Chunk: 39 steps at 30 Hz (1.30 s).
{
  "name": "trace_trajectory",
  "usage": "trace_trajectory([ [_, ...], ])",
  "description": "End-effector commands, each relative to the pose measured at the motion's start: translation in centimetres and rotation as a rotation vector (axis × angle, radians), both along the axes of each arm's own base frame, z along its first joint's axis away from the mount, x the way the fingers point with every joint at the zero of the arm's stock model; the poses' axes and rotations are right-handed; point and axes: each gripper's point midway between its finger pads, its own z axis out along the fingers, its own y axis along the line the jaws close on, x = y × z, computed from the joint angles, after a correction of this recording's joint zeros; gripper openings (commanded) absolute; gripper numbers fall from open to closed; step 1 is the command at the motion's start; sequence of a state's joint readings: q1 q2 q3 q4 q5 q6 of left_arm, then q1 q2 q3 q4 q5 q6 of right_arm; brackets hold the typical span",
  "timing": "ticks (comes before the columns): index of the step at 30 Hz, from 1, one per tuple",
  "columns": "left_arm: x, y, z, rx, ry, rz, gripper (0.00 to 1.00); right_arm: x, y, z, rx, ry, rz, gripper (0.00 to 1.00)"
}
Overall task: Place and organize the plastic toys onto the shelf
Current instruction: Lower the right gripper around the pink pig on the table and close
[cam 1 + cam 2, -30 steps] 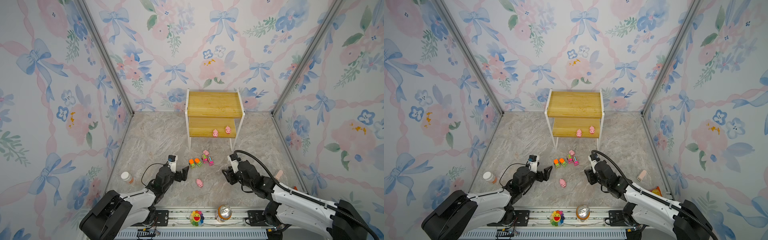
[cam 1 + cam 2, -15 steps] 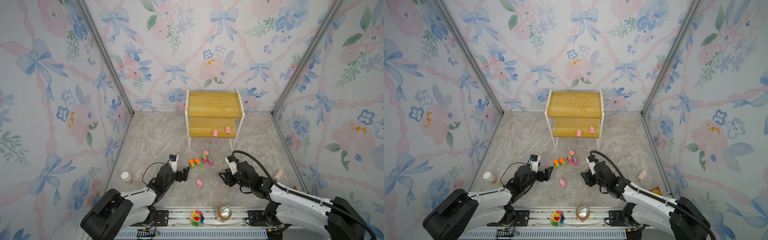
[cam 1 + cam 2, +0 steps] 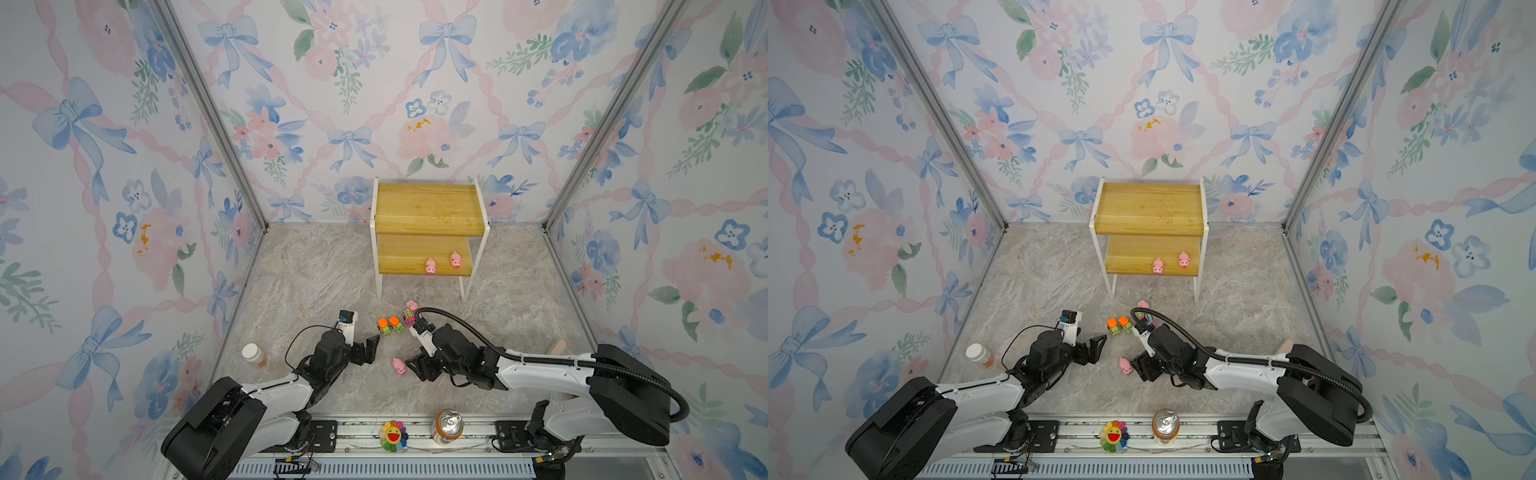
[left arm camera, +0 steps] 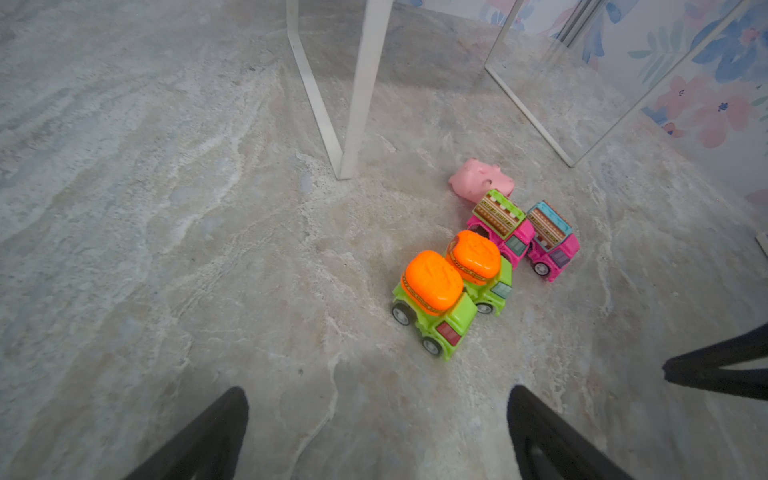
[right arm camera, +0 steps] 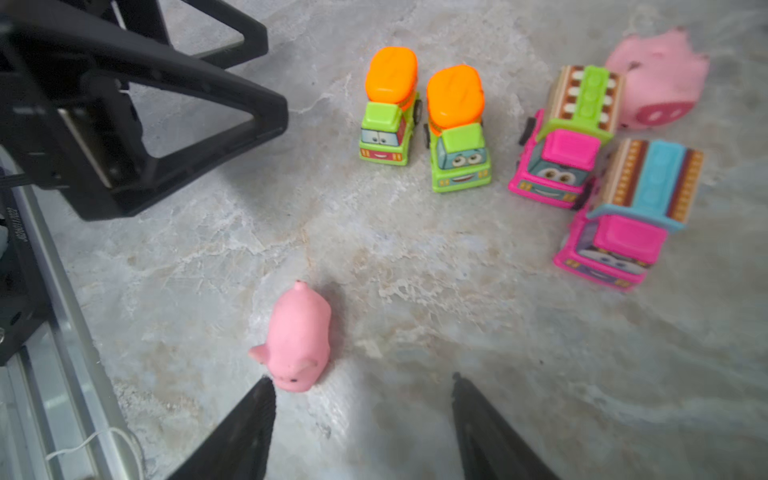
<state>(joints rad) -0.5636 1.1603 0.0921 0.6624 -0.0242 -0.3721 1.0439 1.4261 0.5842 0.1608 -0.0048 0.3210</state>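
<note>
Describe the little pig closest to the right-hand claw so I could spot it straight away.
Start at the yellow two-tier shelf at the back and come forward over the floor, past the row of toy trucks. The pink pig lies alone there, just off the right gripper's open tips. The other pigs stand paired on the shelf's lower board or lie beside the pink trucks.
</note>
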Motion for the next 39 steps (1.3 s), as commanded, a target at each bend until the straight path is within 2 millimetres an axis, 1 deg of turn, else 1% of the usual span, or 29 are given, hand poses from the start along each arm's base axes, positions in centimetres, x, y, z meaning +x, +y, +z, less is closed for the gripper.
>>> trace_trajectory([
  [1,-0.1,-0.5,0.2,-0.016,0.012,-0.01,0.98,-0.2,1.6,0.1,-0.037,-0.039,0.034,0.7],
  [4,-0.2,-0.4,0.1,-0.015,0.014,-0.012,0.98,-0.5,2.2,-0.5,-0.052,-0.035,0.038,0.71],
  [10,-0.4,-0.1,0.2,-0.018,0.004,-0.004,0.98,-0.5,2.4,-1.0,-0.062,-0.041,0.022,0.71],
  [18,-0.5,-0.1,0.1,-0.019,0.007,-0.004,0.98,-1.5,3.3,-1.9,-0.09,-0.022,0.057,0.67],
  [22,-0.5,-0.1,0.1,-0.021,0.009,-0.006,0.98,-1.9,3.2,-2.4,-0.093,-0.015,0.053,0.66],
  [25,-0.5,-0.1,0.0,-0.021,0.009,-0.006,0.98,-2.0,3.2,-2.6,-0.086,-0.013,0.044,0.63],
  [33,-0.5,-0.1,0.0,-0.021,0.01,-0.003,0.98,-2.0,3.4,-3.8,-0.095,0.002,0.039,0.53],
  [37,-0.5,-0.1,0.0,-0.019,0.01,-0.003,0.98,-2.1,3.5,-4.0,-0.085,0.011,0.04,0.5],
  [39,-0.5,0.0,0.0,-0.019,0.01,-0.003,0.98,-2.1,3.4,-4.1,-0.088,0.009,0.036,0.45],
])
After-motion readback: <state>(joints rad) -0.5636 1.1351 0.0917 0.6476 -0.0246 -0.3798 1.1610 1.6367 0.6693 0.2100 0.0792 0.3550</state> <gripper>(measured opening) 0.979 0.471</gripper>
